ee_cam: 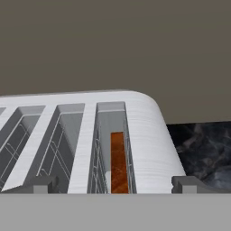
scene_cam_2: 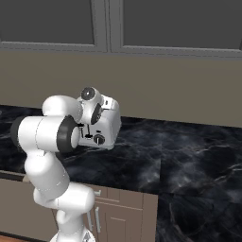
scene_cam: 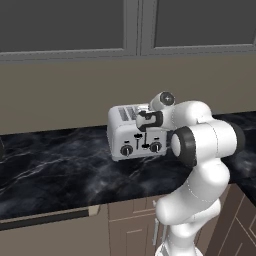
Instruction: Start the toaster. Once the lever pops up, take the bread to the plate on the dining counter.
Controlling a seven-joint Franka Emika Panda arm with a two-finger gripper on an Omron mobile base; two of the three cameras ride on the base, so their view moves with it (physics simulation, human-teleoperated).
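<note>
Silver-white, the toaster (scene_cam: 131, 134) stands on the black marble worktop (scene_cam: 55, 170), set back toward the rear edge against the tan wall (scene_cam: 60, 95) and well in from the front edge. Its front panel carries two round black knobs and two black slide levers facing the robot. Dark-fronted wall cabinets (scene_cam: 65, 25) hang above.

The gripper (ee_cam: 115, 185) is poised directly over the toaster's top, near its front edge, with its jaws spread wide and holding nothing. In the hand view one fingertip sits over the toaster's top between slots and the other sits just off the rounded right end of the housing; whether either touches the casing cannot be told.

The bread (ee_cam: 117, 162) sits down inside the slot nearest that rounded end, showing as a tan-brown strip between the wire guides, below the slot's rim. The neighbouring slots show bare wire guides.
</note>
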